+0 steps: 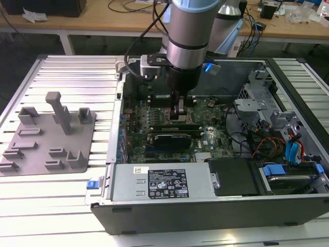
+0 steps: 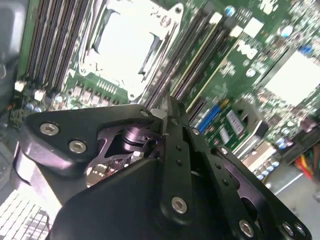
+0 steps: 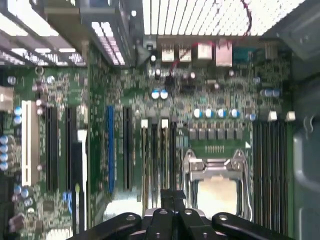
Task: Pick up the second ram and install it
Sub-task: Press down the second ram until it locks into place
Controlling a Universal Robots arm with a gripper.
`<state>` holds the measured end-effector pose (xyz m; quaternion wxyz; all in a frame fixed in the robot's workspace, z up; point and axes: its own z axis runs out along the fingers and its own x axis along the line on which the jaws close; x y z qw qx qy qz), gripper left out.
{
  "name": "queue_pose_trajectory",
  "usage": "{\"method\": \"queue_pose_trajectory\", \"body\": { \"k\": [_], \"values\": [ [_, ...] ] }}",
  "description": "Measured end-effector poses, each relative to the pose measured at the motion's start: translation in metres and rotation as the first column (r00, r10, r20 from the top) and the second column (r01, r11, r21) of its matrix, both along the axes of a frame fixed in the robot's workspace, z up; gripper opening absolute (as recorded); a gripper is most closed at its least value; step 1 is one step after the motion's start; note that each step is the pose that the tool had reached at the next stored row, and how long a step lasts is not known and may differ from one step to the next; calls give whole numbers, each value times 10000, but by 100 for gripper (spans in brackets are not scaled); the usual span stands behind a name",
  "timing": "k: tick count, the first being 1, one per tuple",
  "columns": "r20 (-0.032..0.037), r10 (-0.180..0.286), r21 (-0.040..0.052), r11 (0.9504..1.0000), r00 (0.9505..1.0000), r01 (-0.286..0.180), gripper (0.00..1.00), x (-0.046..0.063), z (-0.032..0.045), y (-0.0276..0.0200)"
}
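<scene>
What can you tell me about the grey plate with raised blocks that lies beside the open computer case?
The grey plate looks like matte plastic, all one colour. It lies flat on the ribbed metal table, on the exterior view's left of the open computer case and close to its side wall. Several low blocks and brackets rise from it, and one tall post stands upright near its far edge.
</scene>
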<state>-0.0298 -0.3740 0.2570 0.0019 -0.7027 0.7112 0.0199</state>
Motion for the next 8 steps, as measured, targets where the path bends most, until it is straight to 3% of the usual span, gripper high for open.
{"method": "queue_pose_trajectory", "body": {
  "k": [1, 8],
  "values": [
    [1, 1, -1, 10000, 10000, -1, 8, 87, 0, 0],
    [0, 0, 0, 10000, 10000, 0, 8, 102, 0, 0]
  ]
}}
